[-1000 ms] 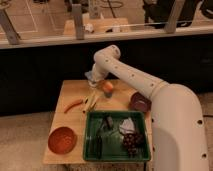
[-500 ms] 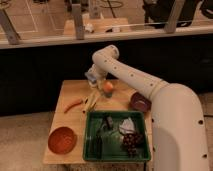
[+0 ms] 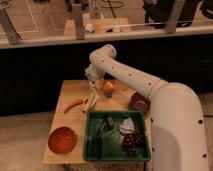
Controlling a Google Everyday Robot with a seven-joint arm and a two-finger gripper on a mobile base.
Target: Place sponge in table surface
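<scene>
Hovering over the far table surface (image 3: 74, 91), tool (image 3: 92, 83) — sponge (image 3: 108, 122) close by, on table.

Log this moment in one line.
hand: open, over table surface far edge | sponge: apparently on table near hand | grasp: not yet

- Green plastic tray (image 3: 93, 150) at five o'clock on the tan wooden tabletop (image 3: 70, 92); round orange bowl (image 3: 62, 139) at seven.
- Round purple bowl (image 3: 140, 102) at three.
- Tool (image 3: 92, 81) over the twelve o'clock edge.

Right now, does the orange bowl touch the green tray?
Apart: the camera view shows bare table between the orange bowl and the green tray. The hand hangs over the table's far side.
</scene>
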